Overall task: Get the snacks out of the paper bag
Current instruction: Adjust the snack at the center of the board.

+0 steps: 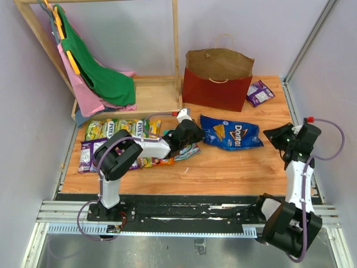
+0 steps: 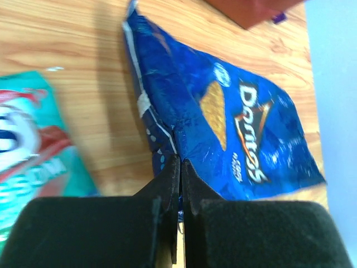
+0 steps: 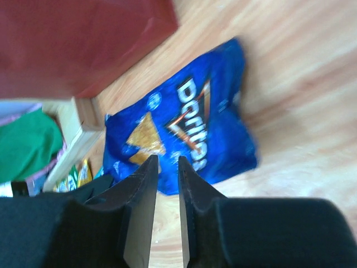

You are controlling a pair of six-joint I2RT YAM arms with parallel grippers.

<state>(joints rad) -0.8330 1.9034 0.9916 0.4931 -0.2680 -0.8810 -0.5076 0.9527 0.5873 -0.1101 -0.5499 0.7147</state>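
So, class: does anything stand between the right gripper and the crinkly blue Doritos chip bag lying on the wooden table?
Nothing visible does. From above, only bare wooden table separates the right gripper from the crinkly blue Doritos chip bag. The left gripper sits at the bag's opposite end, out of that path.

Lighting was bright and even from overhead, shadows pretty soft. Ahead of my left gripper [image 2: 179,162] the Doritos bag [image 2: 223,111] came out sharp with a bit of sheen, but the teal packet [image 2: 28,156] off to its left was smeared. Past my right gripper [image 3: 166,162] everything looked soft, tabletop [image 3: 295,84] washed out on the right.
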